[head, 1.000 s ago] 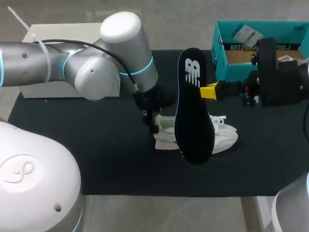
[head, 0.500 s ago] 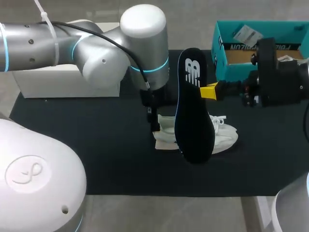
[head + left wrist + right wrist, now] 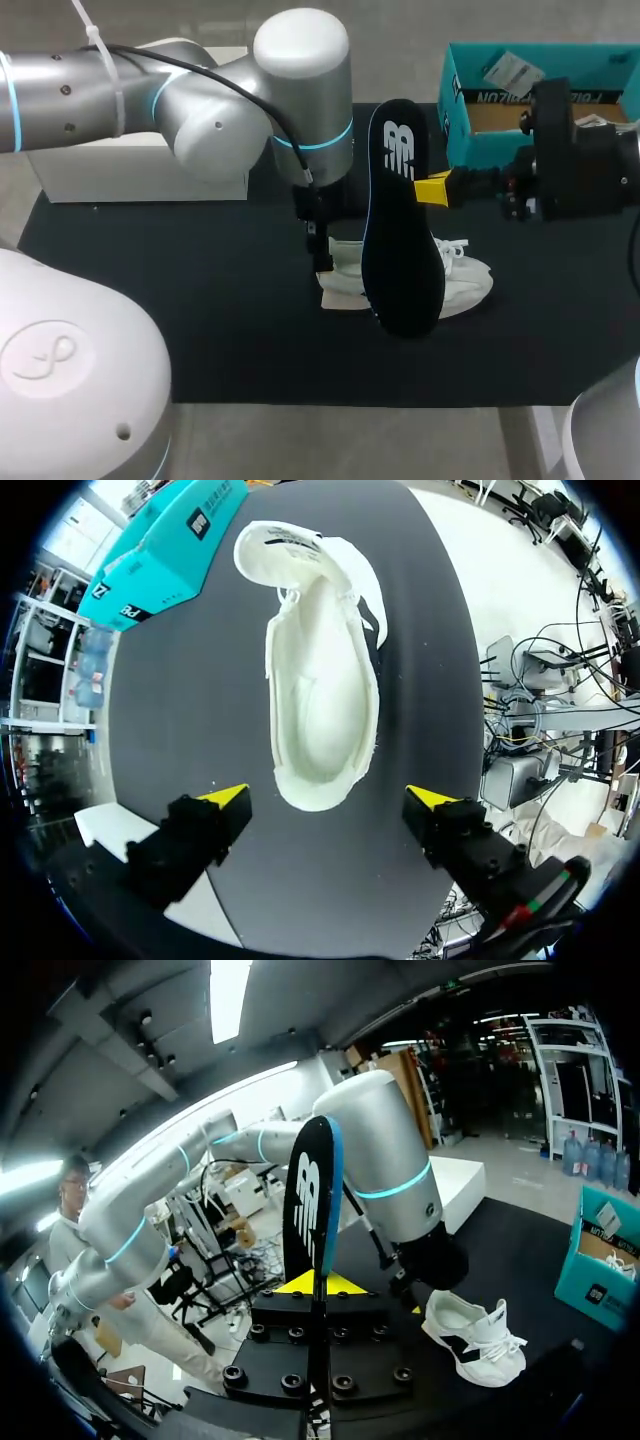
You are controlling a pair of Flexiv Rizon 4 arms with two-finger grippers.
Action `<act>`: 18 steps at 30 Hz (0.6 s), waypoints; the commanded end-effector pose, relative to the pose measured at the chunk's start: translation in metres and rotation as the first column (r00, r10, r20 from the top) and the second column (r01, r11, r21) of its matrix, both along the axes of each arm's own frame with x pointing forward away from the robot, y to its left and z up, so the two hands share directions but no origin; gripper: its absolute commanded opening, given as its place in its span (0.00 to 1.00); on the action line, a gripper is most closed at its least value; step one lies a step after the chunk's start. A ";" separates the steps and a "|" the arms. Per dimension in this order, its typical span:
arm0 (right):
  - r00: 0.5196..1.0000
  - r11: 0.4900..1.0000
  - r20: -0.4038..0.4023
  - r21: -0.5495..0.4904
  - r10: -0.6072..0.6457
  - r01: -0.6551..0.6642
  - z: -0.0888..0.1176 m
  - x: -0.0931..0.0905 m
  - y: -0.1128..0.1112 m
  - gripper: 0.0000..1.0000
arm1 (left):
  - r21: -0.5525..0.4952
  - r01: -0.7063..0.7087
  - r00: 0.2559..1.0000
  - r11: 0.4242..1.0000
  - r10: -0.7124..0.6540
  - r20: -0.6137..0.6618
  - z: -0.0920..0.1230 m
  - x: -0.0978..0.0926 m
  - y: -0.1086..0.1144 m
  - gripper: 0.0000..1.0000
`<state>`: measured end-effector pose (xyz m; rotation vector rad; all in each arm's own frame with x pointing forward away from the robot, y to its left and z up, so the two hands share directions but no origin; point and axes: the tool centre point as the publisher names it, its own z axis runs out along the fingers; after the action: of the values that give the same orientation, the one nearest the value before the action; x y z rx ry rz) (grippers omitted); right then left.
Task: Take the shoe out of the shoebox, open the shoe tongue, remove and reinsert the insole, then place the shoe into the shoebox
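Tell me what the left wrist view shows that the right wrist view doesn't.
Only the left wrist view: the empty inside of the shoe, seen from above, with the open left gripper over its heel end. Only the right wrist view: the insole held upright in the right gripper, and the left arm above the shoe. Both: the white shoe on the dark mat, and the teal shoebox.

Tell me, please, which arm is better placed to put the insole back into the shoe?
Right: the right fingers are shut on the insole, held upright high above the table. The left fingers hang open over the shoe's heel, holding nothing, free to steady it.
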<state>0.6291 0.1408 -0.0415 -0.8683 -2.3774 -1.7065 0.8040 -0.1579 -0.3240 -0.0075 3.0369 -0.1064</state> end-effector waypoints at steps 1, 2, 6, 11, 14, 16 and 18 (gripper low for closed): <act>1.000 1.000 -0.002 -0.001 0.001 -0.001 -0.001 0.002 0.002 0.00 | -0.001 0.000 1.000 1.000 0.000 0.001 0.000 -0.001 0.001 1.00; 1.000 1.000 -0.002 -0.001 0.001 -0.001 -0.001 0.002 0.002 0.00 | -0.001 0.000 1.000 1.000 0.000 0.001 0.000 -0.001 0.001 1.00; 1.000 1.000 -0.002 -0.001 0.001 -0.001 -0.001 0.002 0.002 0.00 | 0.000 0.005 1.000 1.000 -0.005 0.002 0.001 0.001 -0.003 1.00; 1.000 1.000 -0.002 -0.001 0.001 -0.001 -0.001 0.002 0.002 0.00 | -0.012 0.004 1.000 1.000 -0.003 0.011 0.010 0.008 -0.017 1.00; 1.000 1.000 -0.002 -0.001 0.001 -0.001 -0.001 0.002 0.002 0.00 | -0.022 0.008 1.000 1.000 -0.008 0.015 0.014 0.014 -0.028 1.00; 1.000 1.000 -0.002 -0.001 0.001 -0.001 -0.001 0.002 0.002 0.00 | -0.024 0.012 1.000 1.000 -0.012 0.016 0.014 0.020 -0.036 1.00; 1.000 1.000 -0.002 -0.001 0.001 -0.001 -0.001 0.002 0.002 0.00 | -0.029 0.019 1.000 0.999 -0.019 0.018 0.013 0.025 -0.042 1.00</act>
<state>0.6291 0.1408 -0.0415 -0.8684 -2.3774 -1.7065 0.8206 -0.1877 -0.3063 0.0167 3.0050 -0.1741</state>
